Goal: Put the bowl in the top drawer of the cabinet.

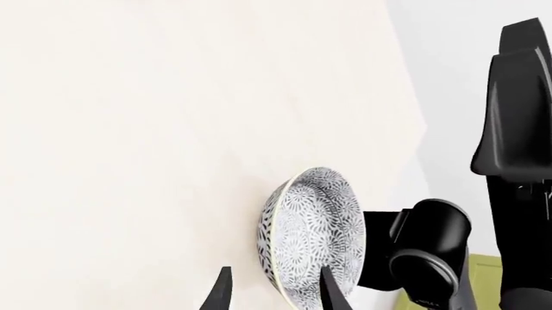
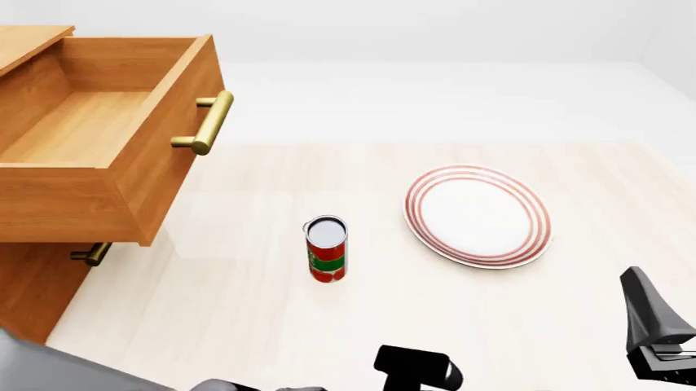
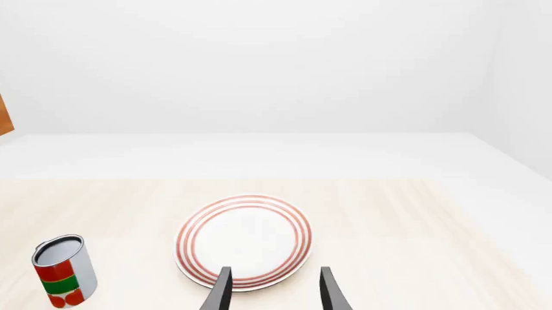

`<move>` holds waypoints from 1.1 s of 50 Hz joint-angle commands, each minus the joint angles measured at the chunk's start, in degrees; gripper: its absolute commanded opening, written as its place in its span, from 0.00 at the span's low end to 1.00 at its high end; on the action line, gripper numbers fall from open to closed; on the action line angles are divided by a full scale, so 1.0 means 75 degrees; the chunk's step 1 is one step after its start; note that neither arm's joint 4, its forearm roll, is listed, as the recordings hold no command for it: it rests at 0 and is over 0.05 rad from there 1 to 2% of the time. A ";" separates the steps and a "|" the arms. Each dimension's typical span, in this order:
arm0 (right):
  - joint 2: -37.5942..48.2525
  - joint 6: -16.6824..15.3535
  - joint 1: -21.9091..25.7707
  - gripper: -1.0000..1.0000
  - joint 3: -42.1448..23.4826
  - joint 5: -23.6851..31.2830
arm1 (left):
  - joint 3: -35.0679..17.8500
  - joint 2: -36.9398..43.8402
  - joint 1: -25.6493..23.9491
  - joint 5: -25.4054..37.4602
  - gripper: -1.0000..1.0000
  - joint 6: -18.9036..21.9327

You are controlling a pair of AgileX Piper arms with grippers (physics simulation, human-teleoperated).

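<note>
Only the left wrist view shows the bowl (image 1: 312, 234); elsewhere hidden.

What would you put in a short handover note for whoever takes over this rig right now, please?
Left claw: open, holding nothing, pointed at the bowl, one fingertip across its rim.
Right claw: open, empty, facing the plate.
The bowl sits on the table, seen only in the left wrist view; it is out of the front view.
The top drawer of the cabinet is already pulled open and empty.
The can stands between cabinet and plate.
Left: grasp the bowl, carry it over, set it in the drawer.
</note>
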 commanded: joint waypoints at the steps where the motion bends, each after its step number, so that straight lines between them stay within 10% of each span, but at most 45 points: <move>1: 0.0001 0.0001 0.0001 1.00 0.0000 0.0001 | -0.0099 0.0221 0.0002 -0.0071 1.00 0.0001; 55: 0.0000 0.0000 -0.0001 1.00 0.0000 0.0000 | -0.0431 0.0962 -0.0150 -0.0347 1.00 -0.0145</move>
